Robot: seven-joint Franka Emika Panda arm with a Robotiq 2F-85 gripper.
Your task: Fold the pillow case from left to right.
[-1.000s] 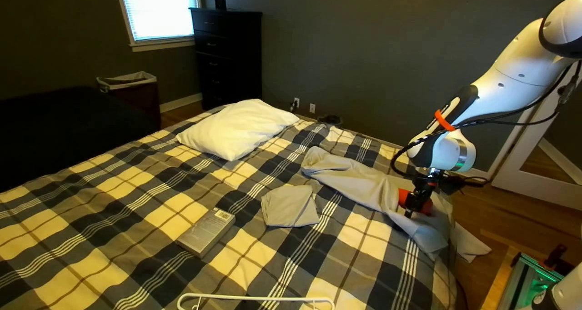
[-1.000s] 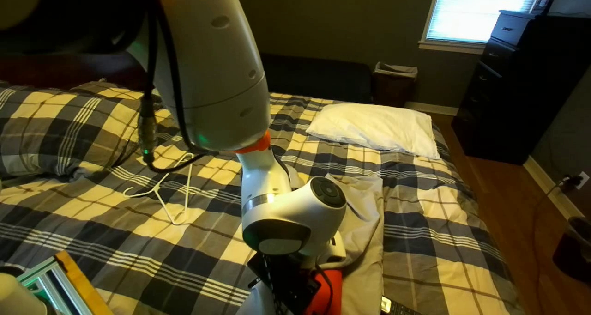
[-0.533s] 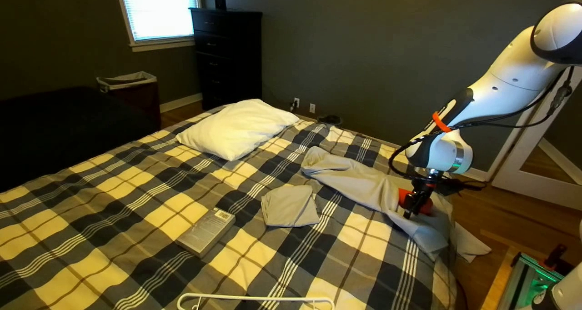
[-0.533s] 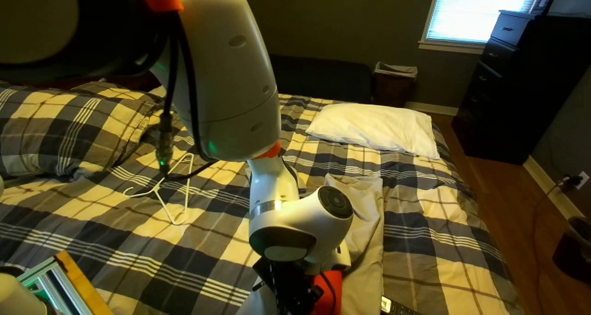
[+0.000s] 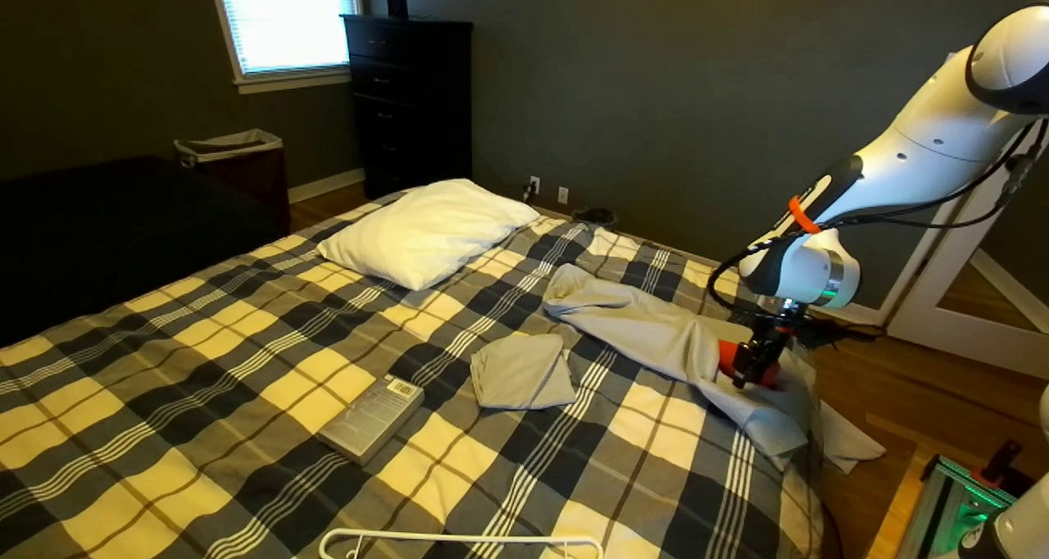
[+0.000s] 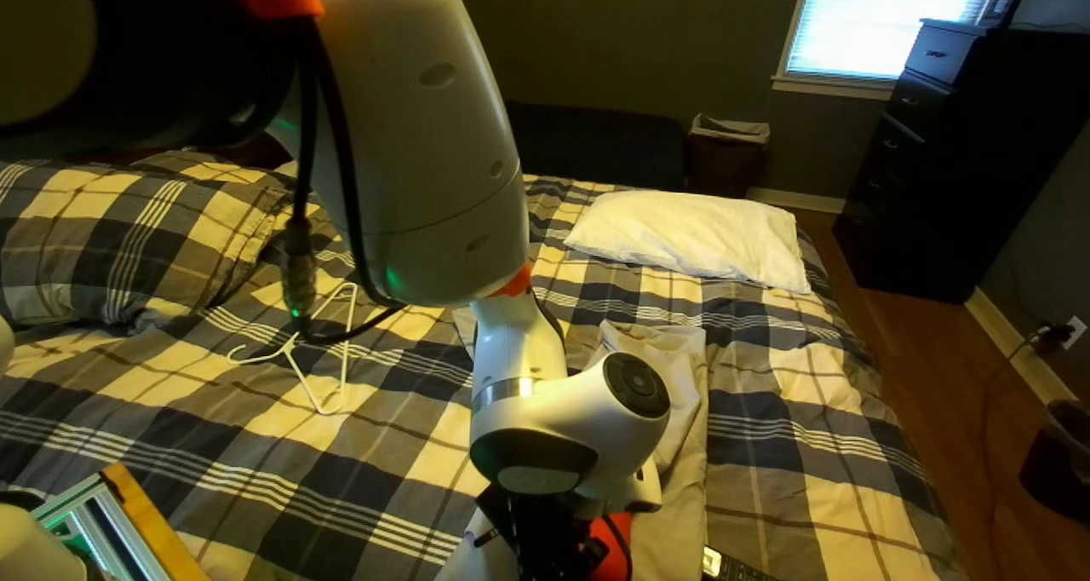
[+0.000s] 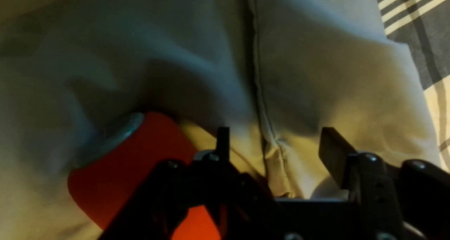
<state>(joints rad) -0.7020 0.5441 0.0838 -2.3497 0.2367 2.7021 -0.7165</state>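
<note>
Wrist view: the pincer (image 7: 276, 138) stands wide, its fingers (image 7: 334, 155) well apart, with a raised seam of the pillow case (image 7: 228, 74) running through the gap; no cloth is seen clamped, though whether the tips touch it cannot be told. A red cylinder (image 7: 130, 172) lies against the cloth, close by the finger at left. In an exterior view, the arm (image 5: 910, 153) and pincer sit slightly farther right than half a second earlier, while the pillow case shows no change; both exterior views agree on this. Finding: a small adjustment of position, in my judgement, with the fold no further advanced and a grip on the cloth probably still needed. The pillow case lies on the right side of the table (image 5: 205, 362) (strictly speaking, a bed), to the right of a small folded cloth (image 5: 524, 372). Its long axis runs slantwise from the far middle to the near right, the far end pointing roughly towards the white pillow (image 5: 426, 233); a pale corner, apparently its own, hangs past the right edge. In an exterior view looking along the pillow case, the arm hides much of it; the visible part runs near to far, its right border straight. An upper layer appears to stop short of that border at the near end, suggesting a fold part made.
</note>
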